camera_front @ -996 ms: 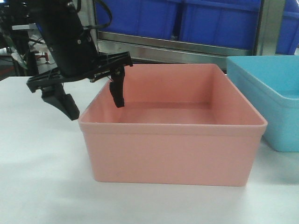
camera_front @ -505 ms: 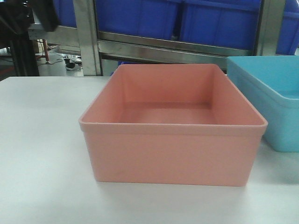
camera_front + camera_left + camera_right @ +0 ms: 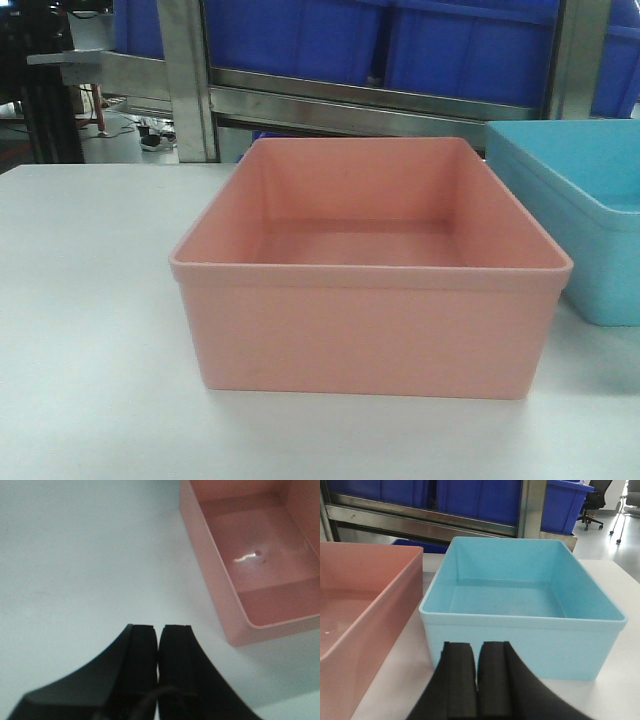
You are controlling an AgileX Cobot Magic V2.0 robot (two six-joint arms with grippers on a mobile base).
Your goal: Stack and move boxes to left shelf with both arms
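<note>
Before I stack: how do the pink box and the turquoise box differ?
Colour: the pink box is salmon, the turquoise box light blue-green. Place: the pink box sits left of the turquoise box, a gap between them. Approach: the turquoise box is straight ahead of the shut right gripper; the pink box is off to the right of the shut left gripper. Both are upright, empty, on the white table.
</note>
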